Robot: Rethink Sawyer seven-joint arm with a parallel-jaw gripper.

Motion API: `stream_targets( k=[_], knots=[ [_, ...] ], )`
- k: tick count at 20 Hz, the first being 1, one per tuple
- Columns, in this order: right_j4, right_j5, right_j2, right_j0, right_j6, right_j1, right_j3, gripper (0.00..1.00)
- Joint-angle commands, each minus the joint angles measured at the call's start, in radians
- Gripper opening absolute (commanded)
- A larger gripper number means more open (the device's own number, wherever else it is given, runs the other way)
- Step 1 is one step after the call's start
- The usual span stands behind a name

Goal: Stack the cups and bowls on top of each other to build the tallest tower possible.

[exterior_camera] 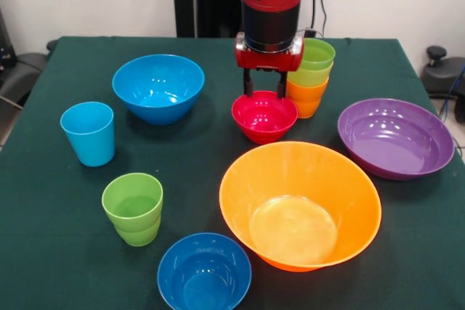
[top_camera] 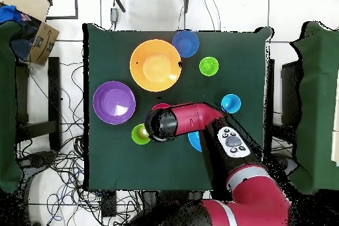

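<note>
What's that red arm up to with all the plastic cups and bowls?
It's stacking them into a tower. The gripper hangs at the far rim of the red bowl, fingers apart, nothing lifted. Beside it stands the tower so far: an orange cup with green ones nested on top. Loose on the table are two blue bowls, a big orange bowl, a purple bowl, a blue cup and a green cup.

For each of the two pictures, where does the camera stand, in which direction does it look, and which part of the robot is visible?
Front view: across the table, facing the robot; shows its arm and the gripper at the red bowl.
Overhead view: above, looking straight down; shows base and arm covering that bowl.
Both show the large orange bowl and purple bowl, turned half round.
</note>
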Motion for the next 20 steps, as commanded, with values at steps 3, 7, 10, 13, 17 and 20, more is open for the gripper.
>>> stream_targets(
  k=[3, 7, 10, 13, 17, 20],
  knots=[
    [-0.107, -0.046, 0.043, 0.011, -0.112, 0.004, 0.014, 1.0],
    [-0.131, -0.069, 0.034, 0.019, -0.092, 0.023, 0.008, 1.0],
    [-0.155, -0.087, 0.022, 0.029, -0.076, 0.044, -0.001, 1.0],
    [-0.178, -0.092, 0.008, 0.033, -0.068, 0.058, -0.01, 1.0],
    [-0.207, -0.112, -0.005, 0.028, -0.062, 0.071, -0.01, 1.0],
    [-0.222, -0.123, -0.009, 0.026, -0.055, 0.081, -0.011, 1.0]
  ],
)
